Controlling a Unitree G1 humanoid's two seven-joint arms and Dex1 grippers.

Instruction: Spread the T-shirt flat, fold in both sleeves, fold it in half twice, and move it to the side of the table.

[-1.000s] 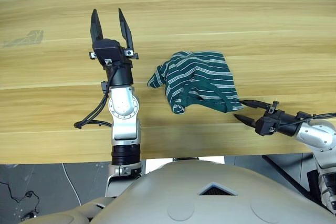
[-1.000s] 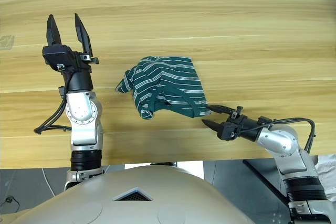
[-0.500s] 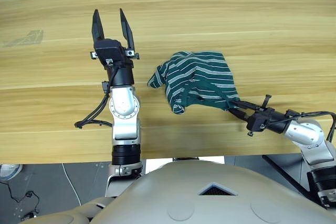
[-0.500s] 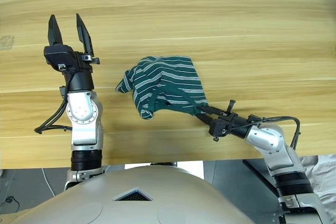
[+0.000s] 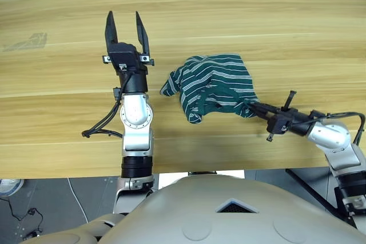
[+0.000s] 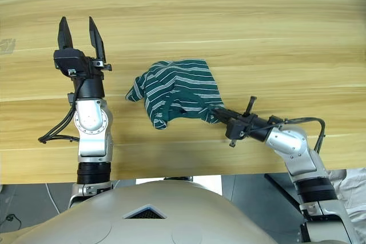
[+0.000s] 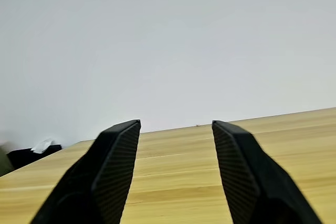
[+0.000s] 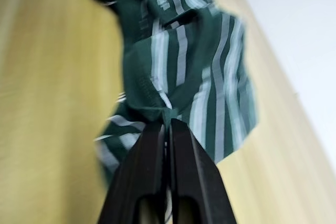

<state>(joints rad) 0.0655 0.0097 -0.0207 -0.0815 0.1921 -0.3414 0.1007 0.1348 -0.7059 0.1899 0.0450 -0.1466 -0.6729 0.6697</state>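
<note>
Spreading step in hand: right end effector (image 5: 251, 105) clenched on near edge of shirt (image 5: 214, 81), which lies bunched on worktop (image 5: 240, 4) just ahead of it. Left end effector (image 5: 123, 16) released, shirt well to its right. Next, likely: grip opposite edge, pull flat.

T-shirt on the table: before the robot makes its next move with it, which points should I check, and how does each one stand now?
1. Right pincer shut on the edge of the T-shirt: ok, cloth is pinched at its tips.
2. Left pincer open and apart from the shirt: ok, it is to the shirt's left.
3. T-shirt spread flat: not ok, it lies bunched on the table.
4. Both sleeves located: cannot tell, the folds hide them.
5. Grip holds only one layer of cloth: cannot tell.
</note>
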